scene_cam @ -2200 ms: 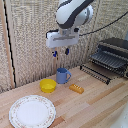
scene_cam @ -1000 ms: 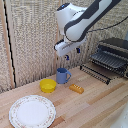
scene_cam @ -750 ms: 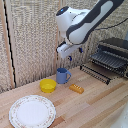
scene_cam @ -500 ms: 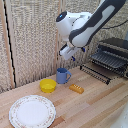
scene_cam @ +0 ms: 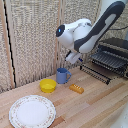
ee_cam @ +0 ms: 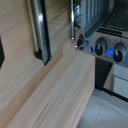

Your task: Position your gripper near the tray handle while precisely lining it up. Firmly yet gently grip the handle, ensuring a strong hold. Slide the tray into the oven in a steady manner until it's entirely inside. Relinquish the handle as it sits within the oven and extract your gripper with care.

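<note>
In the exterior view the oven (scene_cam: 117, 46) stands at the right on the wooden table, its barred door (scene_cam: 96, 72) dropped open toward the middle. The dark ribbed tray (scene_cam: 109, 60) sticks out of the oven mouth above the door. My gripper (scene_cam: 71, 58) hangs tilted under the white arm, above the blue mug and apart from the tray, on its left in the exterior view. Its fingers are blurred. The wrist view shows the tray's ribbed edge (ee_cam: 90, 17), the oven's knobs (ee_cam: 103, 48) and a dark bar of the door (ee_cam: 40, 31); no fingertips show clearly.
A blue mug (scene_cam: 62, 75), a yellow bowl (scene_cam: 48, 85) and a small orange object (scene_cam: 76, 88) sit on the table (scene_cam: 95, 105) below the arm. A round patterned plate (scene_cam: 32, 111) lies at the front left. A wicker screen stands behind.
The arm has swung toward the exterior view's right, nearer the oven. The hand has tilted from pointing down to a slanted pose.
</note>
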